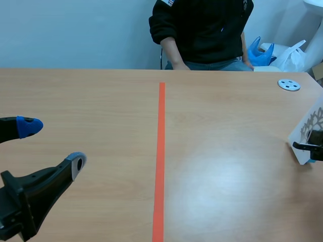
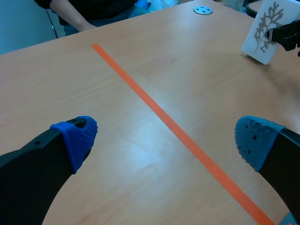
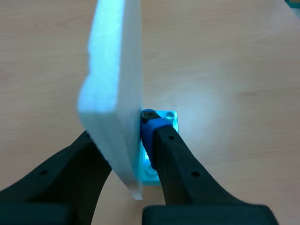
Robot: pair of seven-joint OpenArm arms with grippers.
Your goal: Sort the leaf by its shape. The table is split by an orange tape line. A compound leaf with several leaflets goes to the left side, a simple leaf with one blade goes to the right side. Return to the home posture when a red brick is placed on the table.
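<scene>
A white foam card (image 1: pixel 308 128) printed with a grey, many-branched leaf stands upright at the far right edge of the wooden table (image 1: pixel 101 101), well right of the orange tape line (image 1: pixel 160 151). The right gripper (image 1: pixel 312 147) is clamped on the card, one finger on each face. Under that gripper a small turquoise studded plate (image 3: pixel 168 116) lies on the table. The left gripper (image 1: pixel 53 145) hovers near left, fingers wide apart and holding nothing. A white holed disc (image 1: pixel 288 84) lies far right. A person (image 1: pixel 202 30) sits at the far side.
</scene>
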